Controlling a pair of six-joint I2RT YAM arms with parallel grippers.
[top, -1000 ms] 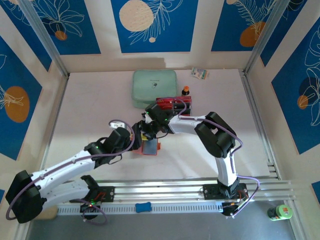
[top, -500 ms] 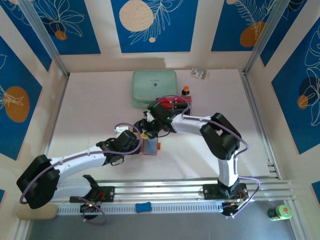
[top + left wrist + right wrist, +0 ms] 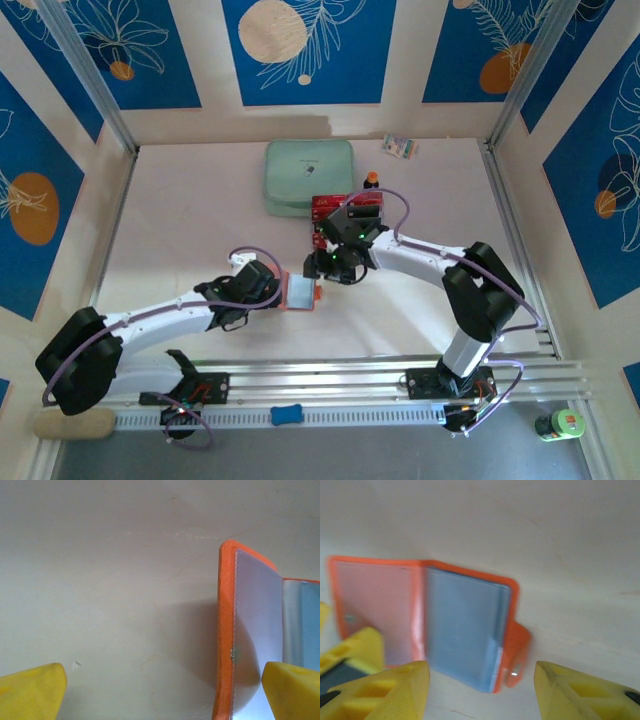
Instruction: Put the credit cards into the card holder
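The card holder [image 3: 300, 292] lies open on the table, orange outside with greyish-blue inner pockets. My left gripper [image 3: 276, 291] is at its left edge and stands open; in the left wrist view the raised orange flap [image 3: 226, 630] of the holder rises between the wide yellow fingers [image 3: 31, 692]. My right gripper [image 3: 331, 267] hovers open just right of and behind the card holder [image 3: 462, 630], whose snap tab [image 3: 517, 652] lies between its fingertips [image 3: 395, 692]. The red credit cards [image 3: 328, 205] lie behind, partly covered by the right arm.
A mint-green zipped pouch [image 3: 310, 177] lies at the back, with a small orange-capped bottle [image 3: 371, 181] and a small packet [image 3: 400, 147] to its right. Aluminium rails [image 3: 330, 380] run along the near edge. A green bottle [image 3: 560, 425] stands outside, bottom right.
The right gripper has drawn back to the right, off the card holder, which now shows more fully. The left gripper first came down at the holder's left edge, then stayed.
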